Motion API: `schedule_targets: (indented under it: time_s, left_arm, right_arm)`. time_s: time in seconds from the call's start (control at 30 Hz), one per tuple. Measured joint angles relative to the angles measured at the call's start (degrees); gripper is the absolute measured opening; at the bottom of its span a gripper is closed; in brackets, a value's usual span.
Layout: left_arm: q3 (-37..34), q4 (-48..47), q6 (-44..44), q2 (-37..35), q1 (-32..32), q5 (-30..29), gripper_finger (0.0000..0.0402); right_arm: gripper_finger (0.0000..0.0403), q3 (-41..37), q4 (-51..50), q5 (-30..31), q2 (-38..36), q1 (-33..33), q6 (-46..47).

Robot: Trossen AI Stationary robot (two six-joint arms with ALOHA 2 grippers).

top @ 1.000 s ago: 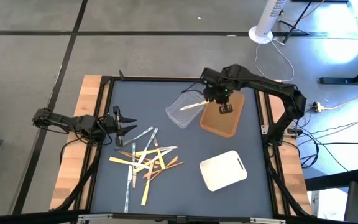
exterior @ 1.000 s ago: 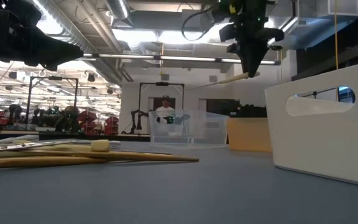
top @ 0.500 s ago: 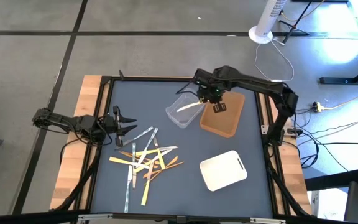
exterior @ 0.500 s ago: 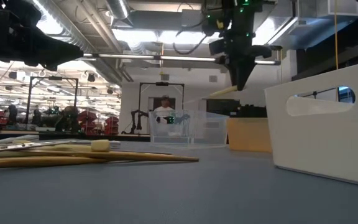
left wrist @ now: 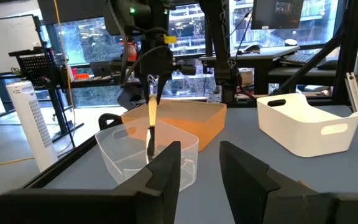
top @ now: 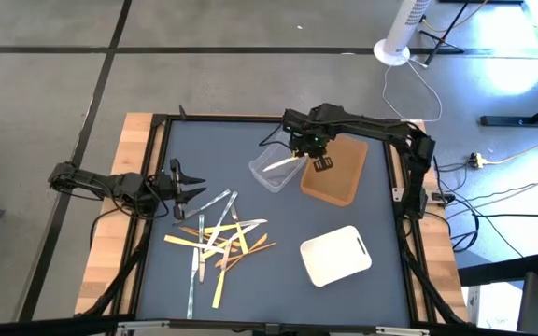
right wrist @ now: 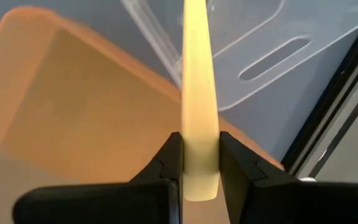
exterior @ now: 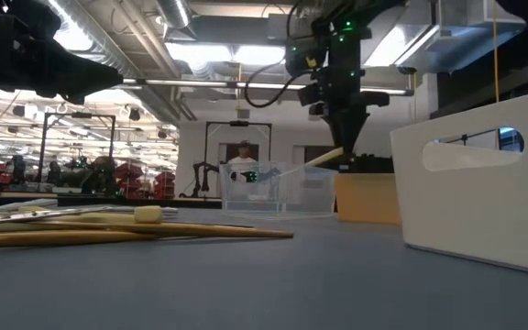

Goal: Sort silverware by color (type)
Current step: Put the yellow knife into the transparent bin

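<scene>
Two arms: right arm reaches over the far bins; left arm waits at the table's left edge.
Tub (top: pixel 271 168): clear, beside the brown tray (top: pixel 336 177).
Pile (top: pixel 220 239): unsorted, near centre.
Right gripper (top: pixel 301 155): clamped on a yellow utensil (top: pixel 282 164).
Utensil axis: slanting down, free end over the tub.
Left gripper (top: pixel 192 183): parted, holding nothing.

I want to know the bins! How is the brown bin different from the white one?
The brown bin is tan and sits at the table's far side, touching the clear tub; the white bin stands alone nearer the front. The right claw hangs by the brown bin's edge; nothing hovers above the white bin. Both look empty and have rounded corners.
</scene>
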Motion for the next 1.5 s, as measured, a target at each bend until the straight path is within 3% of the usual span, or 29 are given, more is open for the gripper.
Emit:
schedule_targets:
  time_s: [0.67,1.5]
  left_arm:
    - [0.00,0.00,0.00,0.00,0.02,0.00,0.0105]
    - [0.00,0.00,0.00,0.00,0.02,0.00,0.0105]
  right_arm:
    - [0.0056,0.00,3.94,-0.53,4.19,0.00,-0.01]
    - [0.0056,0.00,6.43,-0.48,4.41,0.00,0.17]
